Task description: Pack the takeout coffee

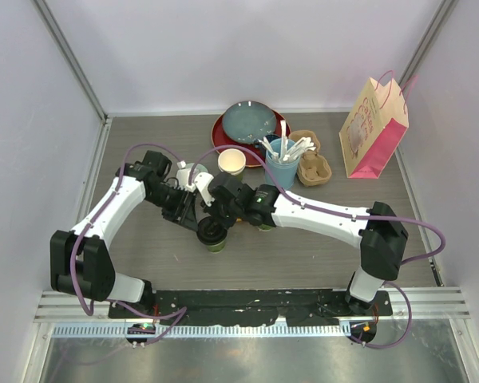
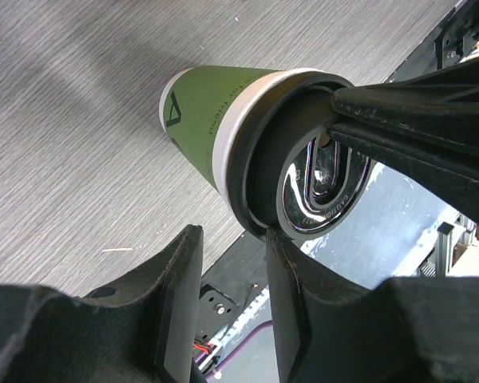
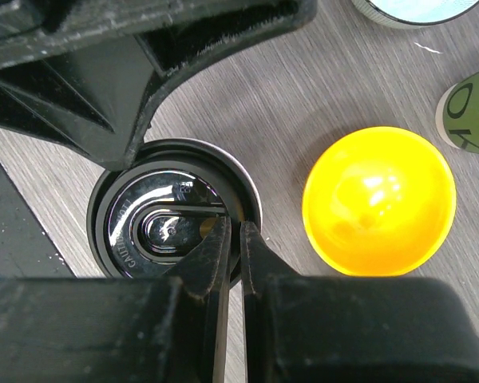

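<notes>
We see a small paper cup (image 2: 203, 112), dark green with a pale band under the rim, standing upright on the grey wood-grain table (image 1: 319, 255), near its middle and a little to the left. A glossy black lid (image 3: 144, 231) sits on it. The right gripper (image 3: 235, 227) has its jaws drawn almost together, pinching the lid's raised edge. The left gripper (image 2: 231, 238) has its jaws standing apart with nothing between them, and one finger (image 2: 291, 295) presses against the lid's rim from the other side. A second green cup (image 1: 265, 227) stands just to the right, largely hidden under the right arm. Both arms crowd over the lidded cup, so from above only the lid and a sliver of green show. Behind them stand an uncapped cup (image 1: 231, 162) with a cream inside and a light-blue cup (image 1: 281, 171) full of white utensils. A grey-blue plate (image 1: 249, 122) rests on a red plate (image 1: 220, 134), with a cardboard cup carrier (image 1: 313, 163) to the right. A pink paper bag (image 1: 373, 132) stands upright at the far right. The right wrist view also shows a round bright-yellow thing (image 3: 379, 199), which may be a bowl or a cup mouth. Raised letters on the lid read "CAUTIO…". The cup carries a large black mark like an "A" beside smaller print that we cannot read in full, and the bag's coloured print is too small to read.
</notes>
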Available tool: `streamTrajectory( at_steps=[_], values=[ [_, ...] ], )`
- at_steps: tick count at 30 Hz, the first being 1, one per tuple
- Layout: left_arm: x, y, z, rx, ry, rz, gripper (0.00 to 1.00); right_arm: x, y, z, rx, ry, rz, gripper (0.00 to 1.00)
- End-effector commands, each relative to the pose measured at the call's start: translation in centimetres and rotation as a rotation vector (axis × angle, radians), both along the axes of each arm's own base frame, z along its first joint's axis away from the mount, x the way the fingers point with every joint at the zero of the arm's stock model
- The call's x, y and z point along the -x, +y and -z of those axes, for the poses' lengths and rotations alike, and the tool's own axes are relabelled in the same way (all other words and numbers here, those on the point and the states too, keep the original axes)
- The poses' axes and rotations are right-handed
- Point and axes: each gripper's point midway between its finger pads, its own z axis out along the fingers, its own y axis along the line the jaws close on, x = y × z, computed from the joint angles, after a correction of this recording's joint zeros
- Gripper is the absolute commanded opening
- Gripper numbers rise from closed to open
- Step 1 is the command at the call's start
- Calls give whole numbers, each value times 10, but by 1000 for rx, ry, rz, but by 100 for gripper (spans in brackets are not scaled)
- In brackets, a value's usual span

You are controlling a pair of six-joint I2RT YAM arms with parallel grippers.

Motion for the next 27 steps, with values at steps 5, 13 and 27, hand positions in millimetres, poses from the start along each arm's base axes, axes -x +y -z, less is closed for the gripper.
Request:
streamTrajectory(
  at_steps=[5,13,27],
  values=[
    [-4,-3,-16,37,-45,5,41,-8,15,-31,-119,-103,4,1],
    [-2,-2,-6,30,-9,4,36,-4,13,-21,-93,-78,-5,1],
    [-6,1,11,-26,25,-20,26,0,11,-8,-100,-71,7,1]
  ],
)
